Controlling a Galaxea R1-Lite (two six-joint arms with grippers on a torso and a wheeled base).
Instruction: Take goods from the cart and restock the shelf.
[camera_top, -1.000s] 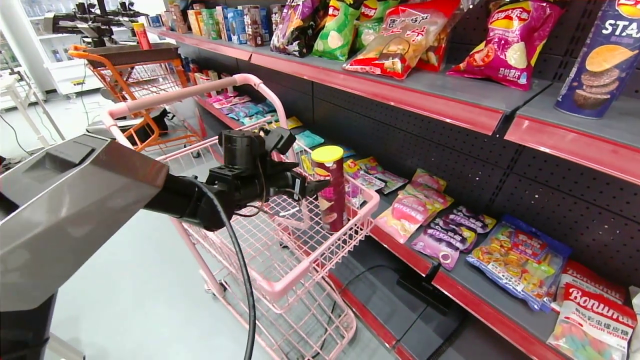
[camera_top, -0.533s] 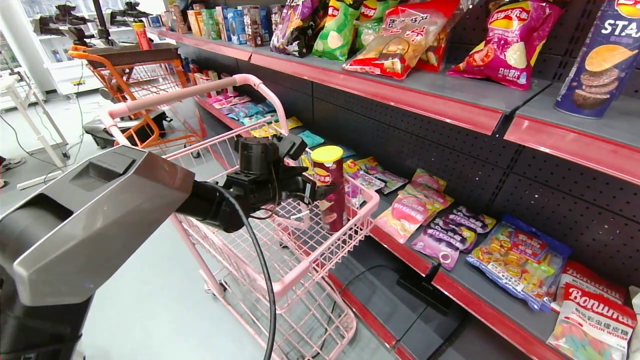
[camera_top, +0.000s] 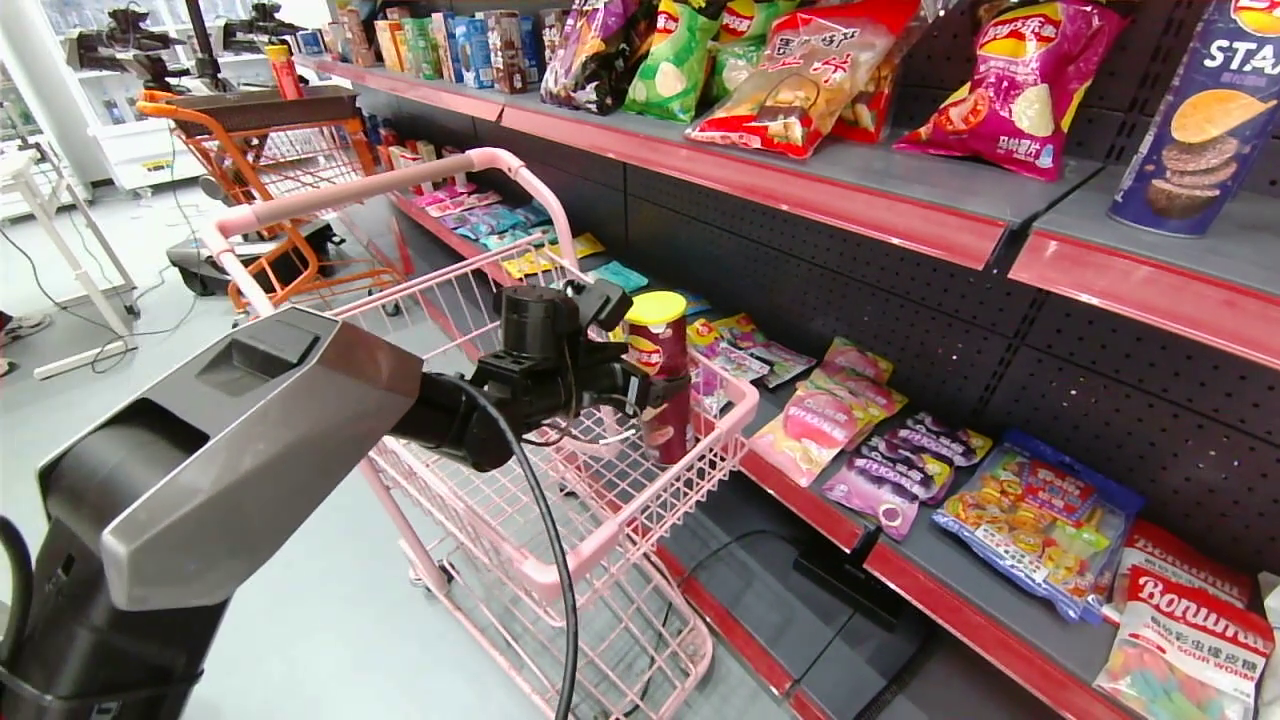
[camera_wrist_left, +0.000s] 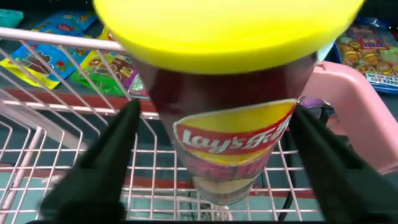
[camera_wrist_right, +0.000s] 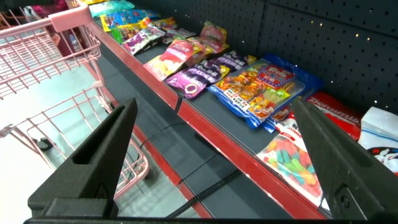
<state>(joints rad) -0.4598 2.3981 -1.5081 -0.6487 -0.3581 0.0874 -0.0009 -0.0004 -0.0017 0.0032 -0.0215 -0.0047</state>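
The left gripper (camera_top: 662, 386) is spread open, a finger on either side of the red chip can (camera_top: 668, 428) with a gap at each. The can stands upright in the pink cart (camera_top: 600, 545), at the corner nearest the shelf (camera_top: 800, 185). The right gripper (camera_wrist_right: 214, 107) hangs open by the lower shelf.

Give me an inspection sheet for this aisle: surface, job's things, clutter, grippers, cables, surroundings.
Surface: grey, red-edged lower shelf with snack packets lying flat; upper shelf holds chip bags.
Job's things: chip can, yellow lid, upright in the pink cart, in the corner nearest the shelves.
Clutter: nothing seen.
Grippers: left gripper open, fingers either side of the chip can; right gripper open, empty, facing the lower shelf.
Cables: black cable hanging off the left arm; second cable on the floor under the shelves.
Surroundings: orange cart behind the pink cart.
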